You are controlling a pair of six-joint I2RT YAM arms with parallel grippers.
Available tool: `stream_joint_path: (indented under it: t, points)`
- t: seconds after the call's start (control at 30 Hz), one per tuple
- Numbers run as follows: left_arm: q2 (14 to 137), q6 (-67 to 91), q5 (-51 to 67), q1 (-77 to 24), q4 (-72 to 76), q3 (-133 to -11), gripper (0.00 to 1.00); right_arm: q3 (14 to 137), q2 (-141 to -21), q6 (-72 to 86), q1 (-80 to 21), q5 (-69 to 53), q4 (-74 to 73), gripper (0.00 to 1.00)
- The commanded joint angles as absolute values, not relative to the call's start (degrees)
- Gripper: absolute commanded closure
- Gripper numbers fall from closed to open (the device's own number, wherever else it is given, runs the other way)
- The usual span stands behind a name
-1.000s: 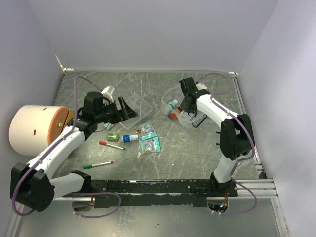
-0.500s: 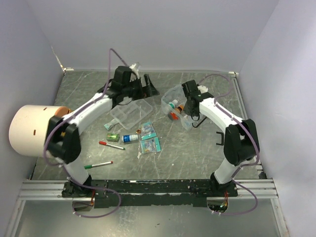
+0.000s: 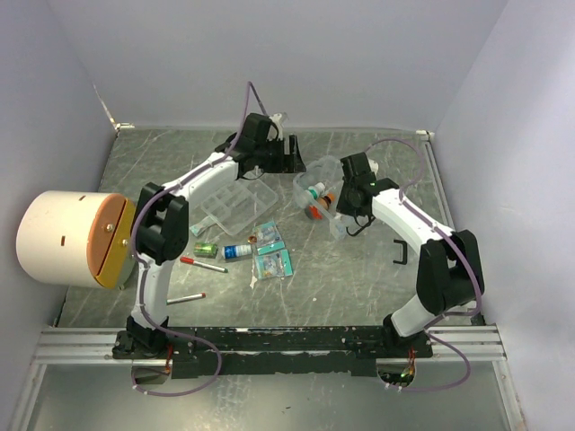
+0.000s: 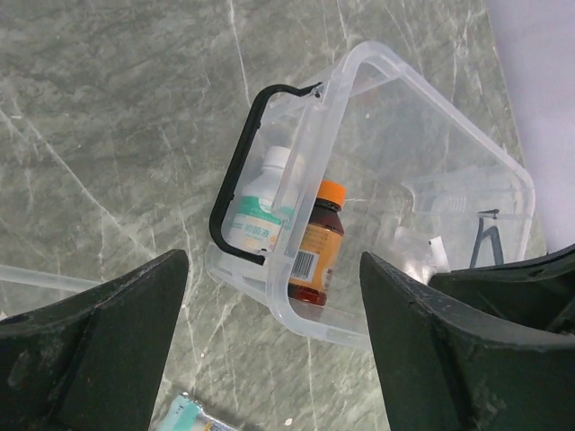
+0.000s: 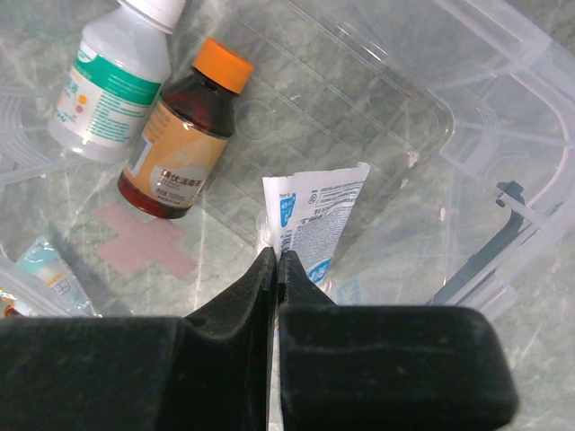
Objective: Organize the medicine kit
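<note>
The medicine kit's clear box [image 3: 312,177] stands at the back middle, and the left wrist view shows its black handle [image 4: 235,176]. Inside lie a white bottle [image 5: 115,74] and a brown bottle with an orange cap [image 5: 183,136]. My right gripper [image 5: 276,259] reaches into the box, shut on a white and blue packet [image 5: 316,220]. My left gripper [image 4: 272,267] hovers open and empty just left of the box [image 4: 422,162]. The clear divided tray [image 3: 239,203] lies on the table left of the box.
Teal packets [image 3: 272,250], a small green bottle [image 3: 205,249] and a white bottle [image 3: 236,252] lie in front of the tray. A red pen [image 3: 202,264] and a green pen [image 3: 184,297] lie nearer. A big white cylinder [image 3: 65,238] stands far left. A black clip [image 3: 398,253] lies at the right.
My left arm has swung from the left side of the table up and across to the back middle, beside the box. The right gripper has shifted slightly right, still shut.
</note>
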State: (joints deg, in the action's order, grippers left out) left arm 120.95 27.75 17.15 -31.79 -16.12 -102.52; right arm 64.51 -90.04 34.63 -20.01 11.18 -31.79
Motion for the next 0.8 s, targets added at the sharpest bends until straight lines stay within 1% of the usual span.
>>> stream_joint_path:
  t: [0.0, 0.1, 0.17, 0.3, 0.37, 0.5, 0.67, 0.77]
  points:
    - [122.7, 24.2, 20.1, -32.6, -14.4, -104.6, 0.13, 64.5, -88.2, 32.7, -19.6, 8.0, -29.6, 1.00]
    - [123.6, 23.9, 21.1, -32.5, -12.6, -104.4, 0.19, 64.7, -88.0, 32.6, -19.5, 7.8, -29.1, 1.00]
    - [124.3, 23.3, 21.2, -32.7, -12.8, -104.7, 0.30, 64.7, -87.6, 32.9, -19.5, 7.8, -28.9, 1.00]
    - [123.9, 23.2, 20.7, -32.9, -12.0, -103.1, 0.44, 64.6, -86.4, 33.4, -19.4, 7.1, -28.0, 1.00]
    - [123.5, 23.1, 19.4, -33.3, -12.4, -102.0, 0.50, 64.7, -85.6, 33.6, -19.3, 7.2, -27.8, 1.00]
    - [122.1, 23.6, 17.3, -34.3, -14.8, -99.9, 0.56, 64.4, -83.5, 34.0, -19.3, 7.2, -26.9, 1.00]
    - [119.1, 23.5, 12.6, -36.7, -18.7, -97.3, 0.57, 63.3, -80.7, 35.3, -19.3, 6.9, -25.6, 1.00]
    - [116.9, 24.8, 11.4, -37.5, -20.4, -95.5, 0.59, 61.8, -78.6, 36.4, -19.2, 6.6, -23.8, 1.00]
